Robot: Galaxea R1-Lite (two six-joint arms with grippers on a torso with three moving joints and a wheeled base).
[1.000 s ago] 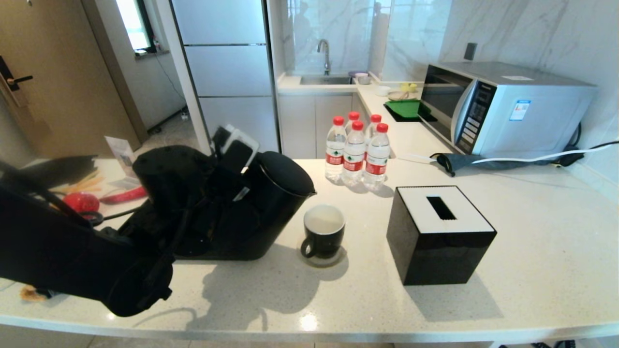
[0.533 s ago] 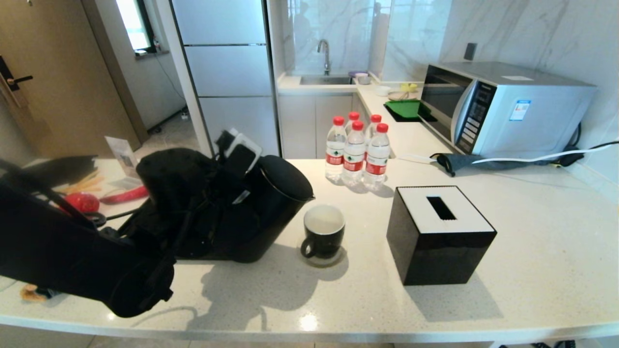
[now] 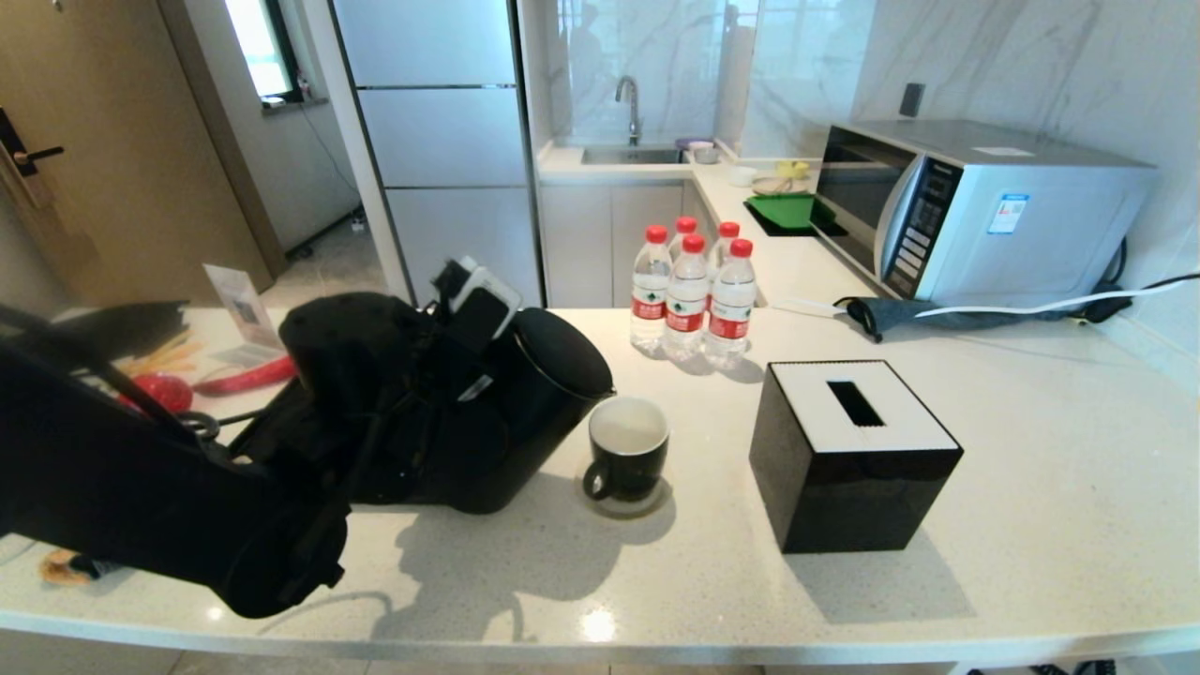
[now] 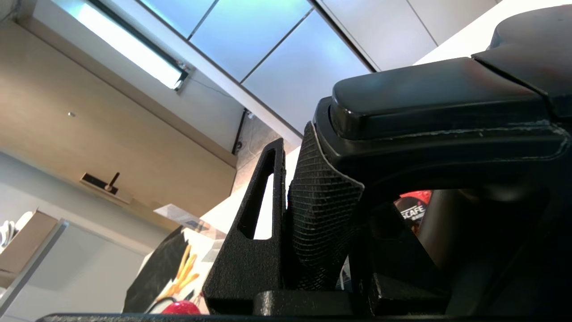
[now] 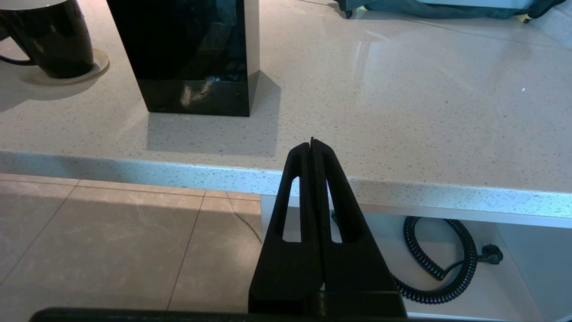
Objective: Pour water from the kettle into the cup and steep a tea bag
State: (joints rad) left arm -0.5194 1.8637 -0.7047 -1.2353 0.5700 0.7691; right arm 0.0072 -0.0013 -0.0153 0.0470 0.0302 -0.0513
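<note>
We note bright, even daylight from a window (image 3: 258, 47) at far left. The kettle (image 3: 525, 412) and tissue box (image 3: 848, 459) cast soft shadows toward the near edge of the counter (image 3: 1031, 487), where small glare spots show. Straight lines bow at the head view's edges. Focus is sharp.

The kettle (image 3: 525, 403) and the left arm (image 3: 169, 487) crowd the mug's (image 3: 626, 450) left side. The tissue box (image 3: 848, 450) stands near on its right, the water bottles (image 3: 689, 295) behind. Bare counter (image 3: 1059, 450) lies open beyond the box.
</note>
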